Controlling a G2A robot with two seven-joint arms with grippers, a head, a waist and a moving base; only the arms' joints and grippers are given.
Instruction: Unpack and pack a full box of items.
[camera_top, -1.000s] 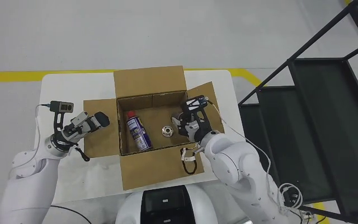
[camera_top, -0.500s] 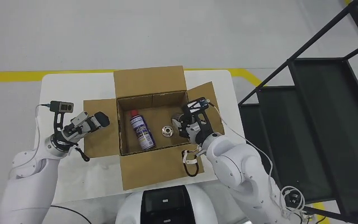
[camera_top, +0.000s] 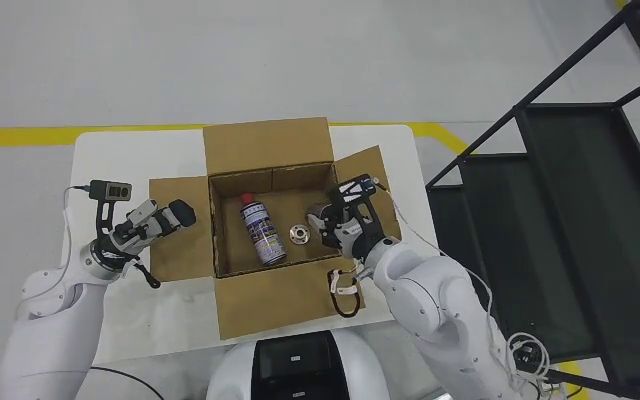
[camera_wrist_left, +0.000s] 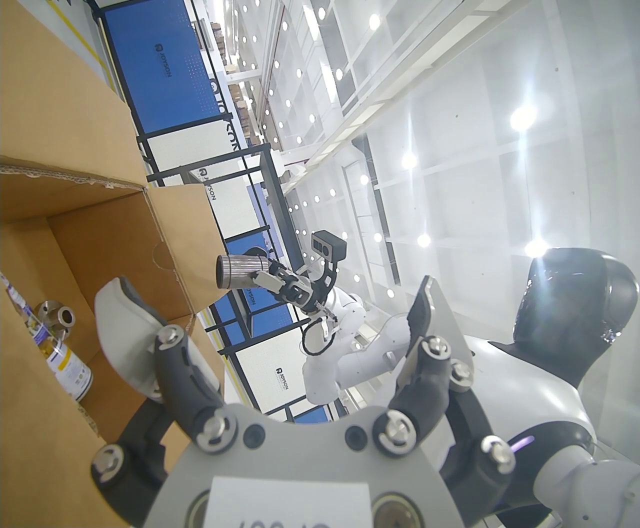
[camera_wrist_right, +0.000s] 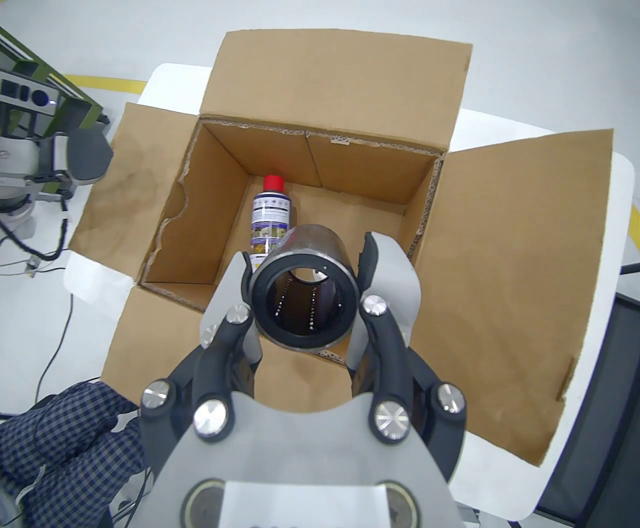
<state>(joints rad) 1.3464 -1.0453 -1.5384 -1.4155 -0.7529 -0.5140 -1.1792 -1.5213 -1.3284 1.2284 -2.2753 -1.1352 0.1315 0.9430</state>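
evidently, a hollow steel sleeve (camera_wrist_right: 305, 300) is clamped between the jaws of the right gripper (camera_wrist_right: 307, 260), which are closed on its curved wall from both sides. the open bore is turned back toward the wrist. it is held in the air over the right side of the open cardboard box (camera_wrist_right: 510, 250), close to the right wall and above the floor. a grip across the round body is judged to stop it rolling, and to let it pass the rim without catching a flap. whether it is on its way in or out cannot be told.

on the box floor a spray can (camera_top: 262, 228) with a red cap is lying on its side in the left half. the cap is pointed toward the far wall and the body is slightly slanted. a small flanged metal fitting (camera_top: 298, 234) is resting just beside it, nearer the middle of the floor, under the held sleeve. all four flaps are folded outward, so the opening is left free for access from above.

the left gripper (camera_top: 172, 214) is held over the outer edge of the left flap, outside the opening. its jaws are spread wide with nothing between them. that position is judged to be a waiting one that leaves the box clear for the other arm. the box sits in the middle of a white table (camera_top: 120, 160).
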